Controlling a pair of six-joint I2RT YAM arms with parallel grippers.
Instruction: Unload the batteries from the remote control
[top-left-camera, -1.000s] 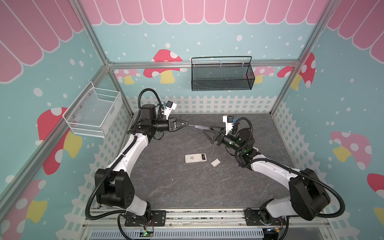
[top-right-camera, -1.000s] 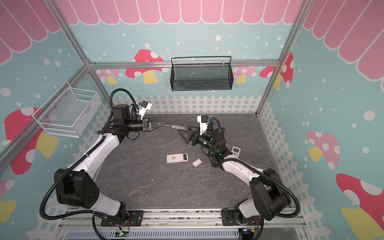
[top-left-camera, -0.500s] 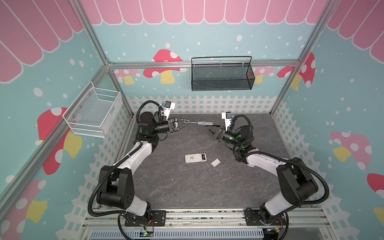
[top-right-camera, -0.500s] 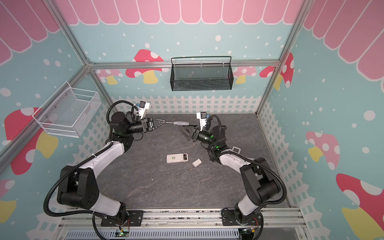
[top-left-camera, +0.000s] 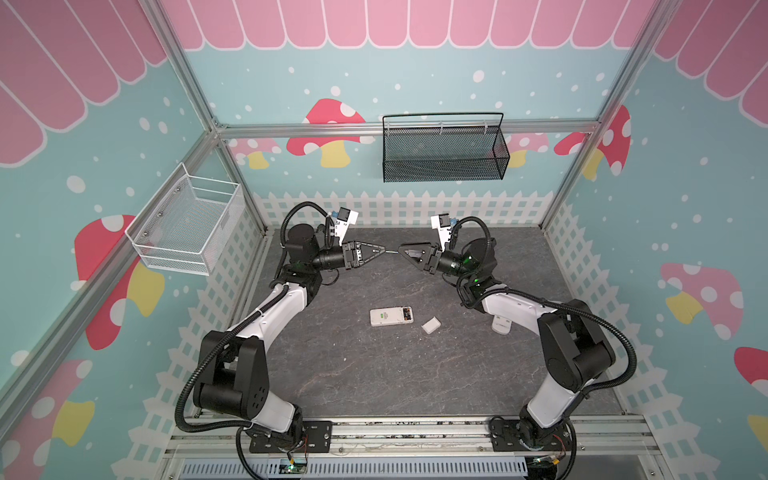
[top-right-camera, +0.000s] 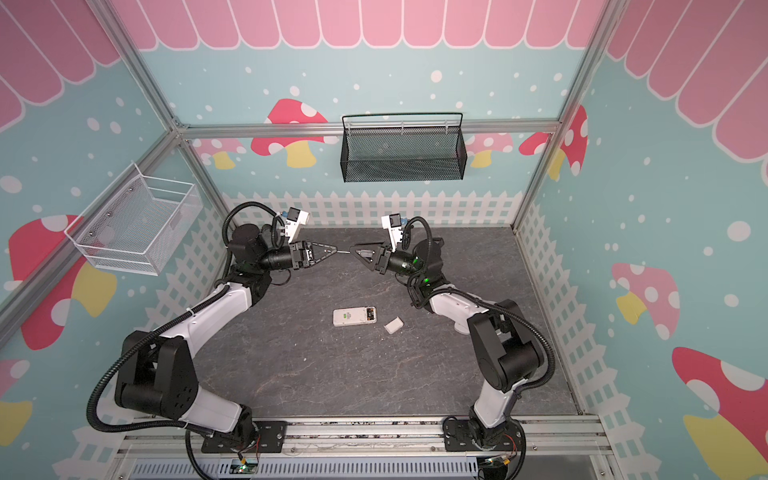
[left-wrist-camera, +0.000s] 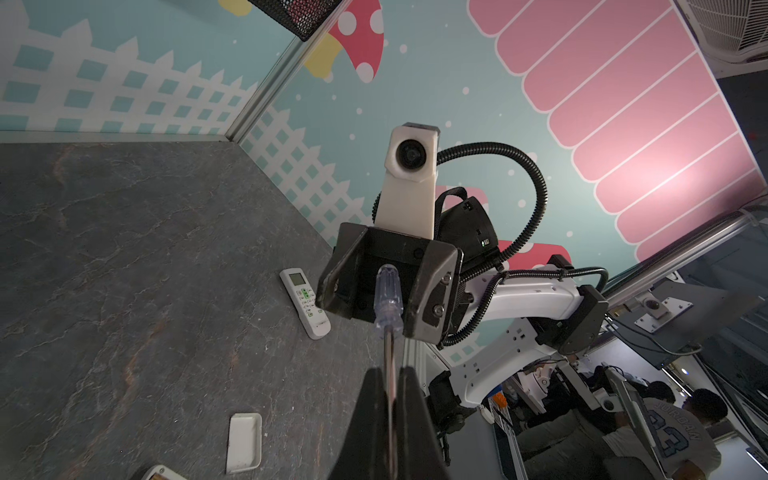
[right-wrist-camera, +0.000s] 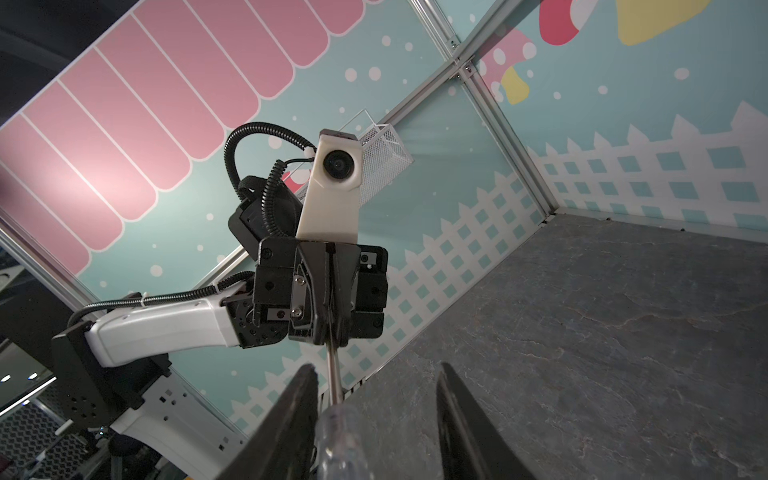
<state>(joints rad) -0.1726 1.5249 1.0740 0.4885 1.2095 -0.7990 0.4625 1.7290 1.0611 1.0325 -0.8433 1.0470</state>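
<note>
Left wrist: left fingers (left-wrist-camera: 376, 399) clenched on screwdriver (left-wrist-camera: 388, 299) shaft; right fingers (left-wrist-camera: 434, 286) apart around handle; batteries (top-left-camera: 405, 314) indistinct.

I work in a lab test cell: aluminium frame (top-left-camera: 540, 124), printed mushroom walls (top-left-camera: 415, 75), my arms (top-left-camera: 274, 311) bolted to a rail (top-left-camera: 415, 430), people (left-wrist-camera: 673, 436) beyond it.

Beneath me, the grey stone-patterned counter (top-left-camera: 374, 374) carries a white remote (top-left-camera: 388, 316) lying back-up, a small white cover (top-left-camera: 431, 325) just beside it, and a second remote (top-left-camera: 502, 325) farther off on that same side.
</note>
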